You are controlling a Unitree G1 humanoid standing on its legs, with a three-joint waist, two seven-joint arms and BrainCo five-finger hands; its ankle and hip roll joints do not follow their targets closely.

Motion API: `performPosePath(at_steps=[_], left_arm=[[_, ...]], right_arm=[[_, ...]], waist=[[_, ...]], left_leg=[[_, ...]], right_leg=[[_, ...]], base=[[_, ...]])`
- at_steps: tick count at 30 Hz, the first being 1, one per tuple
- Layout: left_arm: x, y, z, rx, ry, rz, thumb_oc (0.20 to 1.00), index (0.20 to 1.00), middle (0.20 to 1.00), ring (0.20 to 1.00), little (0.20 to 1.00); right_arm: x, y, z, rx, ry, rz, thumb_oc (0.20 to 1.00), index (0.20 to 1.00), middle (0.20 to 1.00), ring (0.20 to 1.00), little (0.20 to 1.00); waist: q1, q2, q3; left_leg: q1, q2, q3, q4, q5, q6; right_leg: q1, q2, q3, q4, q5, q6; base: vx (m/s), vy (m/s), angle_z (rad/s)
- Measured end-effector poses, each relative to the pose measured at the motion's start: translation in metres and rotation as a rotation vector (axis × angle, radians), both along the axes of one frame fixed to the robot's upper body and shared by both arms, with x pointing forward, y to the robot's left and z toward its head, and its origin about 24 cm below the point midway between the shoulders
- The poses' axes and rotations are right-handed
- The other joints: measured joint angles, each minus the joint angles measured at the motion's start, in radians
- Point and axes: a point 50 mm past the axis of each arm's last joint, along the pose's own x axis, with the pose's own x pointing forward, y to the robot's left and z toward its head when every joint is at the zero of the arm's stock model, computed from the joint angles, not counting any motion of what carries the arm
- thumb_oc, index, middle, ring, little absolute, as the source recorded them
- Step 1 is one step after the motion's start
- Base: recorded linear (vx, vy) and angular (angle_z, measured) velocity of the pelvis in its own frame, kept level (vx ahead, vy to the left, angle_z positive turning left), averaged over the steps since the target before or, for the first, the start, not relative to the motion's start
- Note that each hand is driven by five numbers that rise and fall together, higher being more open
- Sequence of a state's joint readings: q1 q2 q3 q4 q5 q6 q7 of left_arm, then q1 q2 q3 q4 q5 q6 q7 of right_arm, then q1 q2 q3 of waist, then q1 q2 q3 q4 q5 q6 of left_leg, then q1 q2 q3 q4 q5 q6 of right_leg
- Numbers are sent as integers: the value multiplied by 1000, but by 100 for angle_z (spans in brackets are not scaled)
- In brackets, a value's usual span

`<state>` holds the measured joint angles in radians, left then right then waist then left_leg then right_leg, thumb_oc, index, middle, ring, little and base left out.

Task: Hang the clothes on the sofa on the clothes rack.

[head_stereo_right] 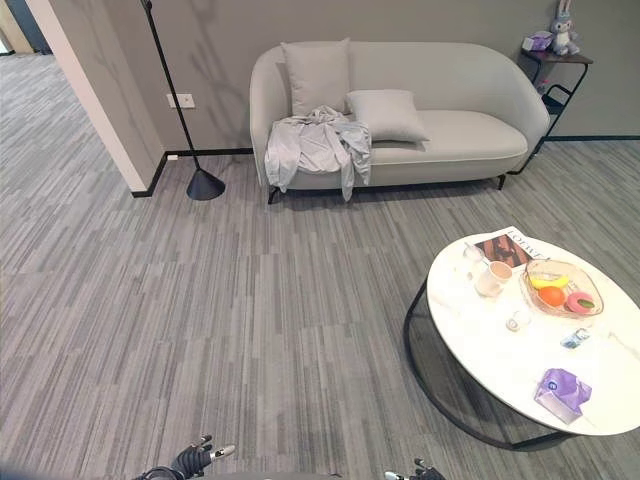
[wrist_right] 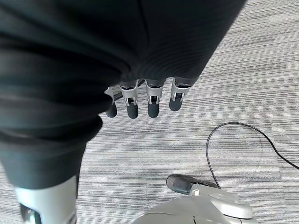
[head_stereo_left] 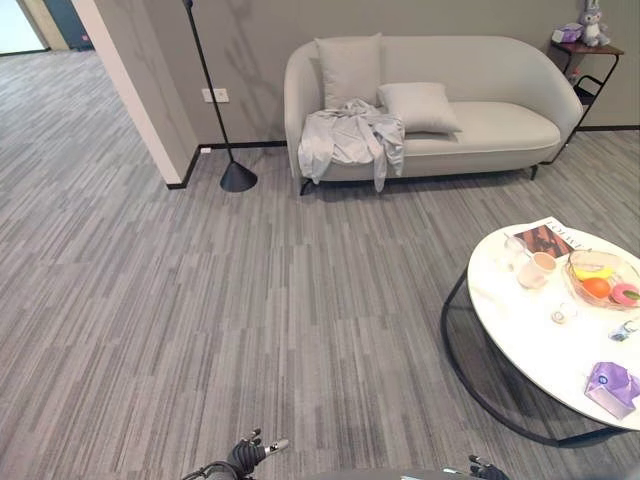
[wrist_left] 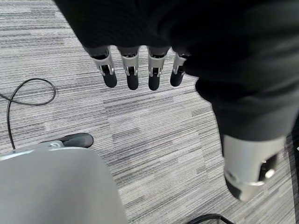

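We see a crumpled pale grey garment (head_stereo_left: 350, 140) draped over the front edge of the left seat of a light beige curved sofa (head_stereo_left: 500, 125), one sleeve hanging down toward the grey striped carpet floor (head_stereo_left: 200, 300). Two matching beige cushions lean on the sofa: one upright square cushion (head_stereo_left: 349, 70) behind the garment, and a second cushion (head_stereo_left: 419, 106) lying tilted just beside it.

Left of the sofa stands a black floor lamp with a cone-shaped base (head_stereo_left: 237, 177), near a white wall socket (head_stereo_left: 214, 95). At the sofa's right end a small dark side shelf (head_stereo_left: 585, 60) carries a grey plush rabbit (head_stereo_left: 593, 25).

Nearer to us, on the right, a round white counter on a black ring frame (head_stereo_left: 540, 350) carries a magazine (head_stereo_left: 550, 238) whose cover lettering is too small for us to read, a pale cup (head_stereo_left: 540, 268), a clear bowl of fruit (head_stereo_left: 600, 280) and a purple packet (head_stereo_left: 612, 385).

Our left hand (wrist_left: 135, 70) hangs low over the carpet, fingers straight and apart, holding nothing. Our right hand (wrist_right: 145, 100) hangs likewise, fingers straight, empty. Both are well apart from the garment.
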<state>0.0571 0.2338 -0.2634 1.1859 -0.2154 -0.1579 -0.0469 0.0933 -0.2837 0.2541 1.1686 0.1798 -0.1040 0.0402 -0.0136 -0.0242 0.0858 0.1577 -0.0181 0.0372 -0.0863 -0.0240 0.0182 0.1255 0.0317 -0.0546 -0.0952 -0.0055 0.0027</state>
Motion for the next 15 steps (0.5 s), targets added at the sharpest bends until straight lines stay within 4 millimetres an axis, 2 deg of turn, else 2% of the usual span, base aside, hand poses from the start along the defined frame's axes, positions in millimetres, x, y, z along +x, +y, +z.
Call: performPosePath(at_steps=[4, 5, 7, 8, 9, 10, 11, 12, 13, 14, 15], left_arm=[[0, 1, 0, 2, 0, 3, 1000, 1000, 1000, 1000, 1000], [5, 7, 3, 11, -22, 28, 1000, 1000, 1000, 1000, 1000], [15, 16, 7, 31, -47, 31, 1000, 1000, 1000, 1000, 1000], [20, 17, 9, 31, -63, 34, 1000, 1000, 1000, 1000, 1000], [27, 16, 11, 22, -86, 47, 1000, 1000, 1000, 1000, 1000], [32, 17, 12, 21, -99, 64, 1000, 1000, 1000, 1000, 1000], [34, 16, 12, 19, -99, 64, 1000, 1000, 1000, 1000, 1000], [33, 16, 11, 20, -92, 66, 1000, 1000, 1000, 1000, 1000], [30, 15, 10, 18, -79, 72, 1000, 1000, 1000, 1000, 1000], [27, 12, 8, 10, -67, 82, 1000, 1000, 1000, 1000, 1000], [24, 8, 6, -2, -62, 91, 1000, 1000, 1000, 1000, 1000]], right_arm=[[2, 0, 0, 12, -10, -21, 1000, 1000, 1000, 1000, 1000], [7, 4, 0, 29, -24, -29, 1000, 1000, 1000, 1000, 1000], [16, 7, 2, 38, -55, -23, 1000, 1000, 1000, 1000, 1000], [18, 6, 3, 39, -69, -31, 1000, 1000, 1000, 1000, 1000], [21, 4, 4, 41, -80, -52, 1000, 1000, 1000, 1000, 1000], [23, 1, 5, 37, -90, -71, 1000, 1000, 1000, 1000, 1000], [24, -3, 6, 28, -94, -79, 1000, 1000, 1000, 1000, 1000], [28, -3, 7, 23, -99, -82, 1000, 1000, 1000, 1000, 1000], [32, -3, 8, 26, -111, -86, 1000, 1000, 1000, 1000, 1000], [37, -4, 9, 26, -120, -93, 1000, 1000, 1000, 1000, 1000], [45, -4, 11, 25, -139, -87, 1000, 1000, 1000, 1000, 1000]], waist=[[-3, 8, 7], [4, -6, 18], [18, -43, 49], [22, -57, 72], [31, -72, 99], [46, -67, 118], [48, -66, 130], [52, -49, 142], [48, -50, 143], [56, -39, 150], [70, -13, 160]], left_leg=[[-10, 4, 1, 10, -4, -8], [-74, 11, 6, 99, -31, -52], [-142, 11, 20, 218, -40, -64], [-215, 5, 7, 348, -43, -69], [-297, -3, -30, 511, -29, -90], [-391, -21, -83, 655, -4, -122], [-467, -37, -144, 763, 12, -129], [-509, -41, -149, 744, 11, -129], [-525, -31, -128, 592, 16, -127], [-503, -13, -108, 390, 24, -118], [-481, 16, -81, 199, 59, -119]], right_leg=[[-4, 4, -2, 0, -2, 0], [-36, 8, -6, 17, -15, -20], [-53, 0, -9, 23, -4, -38], [-56, -7, -8, 24, -4, -57], [-53, -10, -8, 30, -2, -83], [-60, -9, -7, 46, -3, -97], [-63, -5, -15, 50, 0, -115], [-61, -4, -13, 35, -7, -107], [-59, -4, -12, -1, -14, -94], [-61, -5, -9, -2, -34, -59], [-54, 5, -13, 0, -53, -28]], base=[[9, -120, -2], [-101, -217, -15], [-54, -151, -10], [-8, -126, 11], [70, -85, 10], [286, -34, 10], [369, 20, 6], [423, 84, 14], [363, 131, -5], [396, 166, -27], [438, 173, -45]])
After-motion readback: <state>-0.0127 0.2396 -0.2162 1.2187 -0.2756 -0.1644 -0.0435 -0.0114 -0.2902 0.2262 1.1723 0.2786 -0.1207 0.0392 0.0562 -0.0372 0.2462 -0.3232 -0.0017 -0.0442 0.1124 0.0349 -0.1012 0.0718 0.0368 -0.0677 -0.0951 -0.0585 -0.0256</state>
